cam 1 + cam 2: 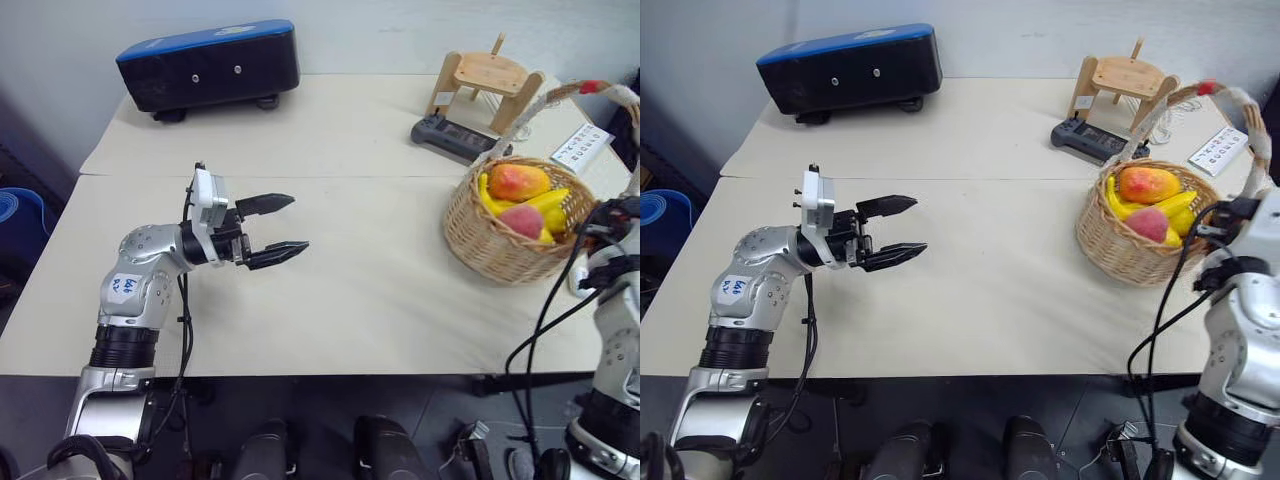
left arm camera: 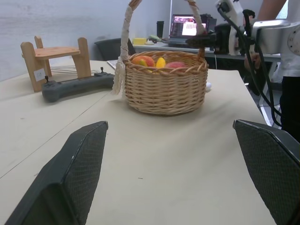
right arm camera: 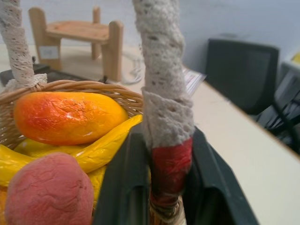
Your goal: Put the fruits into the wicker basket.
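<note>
Seemingly the right end effector [image 3: 164, 197] straddles the wicker basket [image 1: 480, 240] handle.

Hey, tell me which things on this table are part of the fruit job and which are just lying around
Part of the job:
wicker basket
mango
peach
banana
right gripper, fingers on either side of the basket handle

Just lying about:
blue and black box
wooden stand
dark handheld controller

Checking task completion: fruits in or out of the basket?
In. The mango, peach and banana lie inside the wicker basket; no fruit visible on the table.
</note>
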Robot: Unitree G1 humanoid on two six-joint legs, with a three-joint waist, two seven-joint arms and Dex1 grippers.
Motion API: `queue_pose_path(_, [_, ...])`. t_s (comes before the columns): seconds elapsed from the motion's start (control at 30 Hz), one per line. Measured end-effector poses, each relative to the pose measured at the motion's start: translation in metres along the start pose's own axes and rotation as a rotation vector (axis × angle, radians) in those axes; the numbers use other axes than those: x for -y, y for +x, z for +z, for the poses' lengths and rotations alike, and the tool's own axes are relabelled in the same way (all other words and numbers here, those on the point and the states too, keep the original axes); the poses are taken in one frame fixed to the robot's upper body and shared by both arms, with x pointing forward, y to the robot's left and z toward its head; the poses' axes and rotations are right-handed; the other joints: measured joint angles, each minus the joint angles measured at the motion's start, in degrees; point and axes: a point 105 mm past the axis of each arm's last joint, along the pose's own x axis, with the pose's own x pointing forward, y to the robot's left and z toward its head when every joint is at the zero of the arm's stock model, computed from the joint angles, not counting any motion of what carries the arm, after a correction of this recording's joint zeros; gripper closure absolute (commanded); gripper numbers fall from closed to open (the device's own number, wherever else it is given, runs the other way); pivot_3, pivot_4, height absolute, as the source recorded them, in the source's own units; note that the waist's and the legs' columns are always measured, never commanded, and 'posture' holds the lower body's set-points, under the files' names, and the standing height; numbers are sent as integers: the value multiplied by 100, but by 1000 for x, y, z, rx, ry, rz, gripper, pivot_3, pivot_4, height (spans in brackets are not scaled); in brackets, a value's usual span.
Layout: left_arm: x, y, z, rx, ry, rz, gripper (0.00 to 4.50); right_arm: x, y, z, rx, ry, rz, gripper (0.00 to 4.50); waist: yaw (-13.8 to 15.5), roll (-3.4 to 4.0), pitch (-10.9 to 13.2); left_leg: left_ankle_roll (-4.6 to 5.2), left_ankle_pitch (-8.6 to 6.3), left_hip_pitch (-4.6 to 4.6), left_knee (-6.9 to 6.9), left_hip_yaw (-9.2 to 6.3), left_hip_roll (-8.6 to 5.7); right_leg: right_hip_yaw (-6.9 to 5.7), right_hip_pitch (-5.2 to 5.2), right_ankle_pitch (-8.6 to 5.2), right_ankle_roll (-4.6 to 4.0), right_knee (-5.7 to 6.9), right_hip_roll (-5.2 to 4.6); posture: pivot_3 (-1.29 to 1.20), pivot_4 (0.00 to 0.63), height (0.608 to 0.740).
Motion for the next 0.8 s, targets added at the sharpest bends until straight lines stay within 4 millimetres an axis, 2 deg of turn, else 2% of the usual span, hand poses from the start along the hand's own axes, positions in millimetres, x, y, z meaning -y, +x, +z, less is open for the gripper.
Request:
queue_pose_path(0.17, [0, -3, -1, -25, 9, -1, 0, 1, -14, 10, 19, -56, 110, 872, 77, 0, 0, 1, -1, -3, 2, -3, -2, 1, 0, 0, 0, -1, -2, 0, 150, 740])
queue_pose_path(0.23, [0, -12, -5, -62, 9, 8, 0, 9, -26, 14, 13, -126, 175, 192, 71, 0, 0, 5, -3, -2, 0, -3, -2, 2, 2, 0, 0, -4, -2, 0, 150, 740])
queue_pose_path(0.27, [0, -18, -10, -93, 5, 21, 0, 14, -32, 15, 1, -160, 214, 38, 67, 0, 0, 6, -4, -1, -1, -3, -2, 2, 3, 0, 0, -6, -1, 0, 150, 740])
queue_pose_path(0.4, [7, -45, -31, -202, -19, 56, 0, 21, -62, 17, 16, -235, 444, 38, 41, 0, 0, 8, -6, 7, -5, -1, 3, 4, 8, 0, 0, -11, 4, 0, 150, 740])
queue_pose_path(0.47, [15, -58, -38, -251, -12, 62, 0, 15, -80, 11, 1, -341, 643, 38, 36, -1, 0, 11, -14, 19, -7, 3, 4, 8, 20, 0, 0, -15, 3, 0, 150, 740])
queue_pose_path(0.57, [27, -85, -52, -329, -27, 98, 0, 13, -96, -7, -78, -375, 855, 38, 19, -2, 0, 13, -24, 30, -6, 12, 6, 18, 23, 1, 0, -16, -6, 0, 150, 740])
queue_pose_path(0.6, [30, -88, -54, -344, -23, 98, 0, 8, -99, -11, -90, -381, 916, 38, 25, -2, 0, 13, -24, 31, -5, 12, 5, 22, 23, 0, 0, -17, -14, 0, 150, 740])
queue_pose_path(0.7, [44, -98, -64, -391, 7, 110, 0, -28, -111, -31, -102, -425, 1217, 38, 19, -3, -1, 5, -31, 33, -4, 6, 6, 26, 23, 1, -3, -29, -63, 0, 150, 740])
queue_pose_path(0.8, [51, -105, -74, -429, 12, 136, 0, -56, -116, -51, -74, -442, 1399, 38, 41, -1, 1, 4, -31, 31, -4, 4, 0, 20, 19, 1, -4, -25, -74, 0, 150, 740])
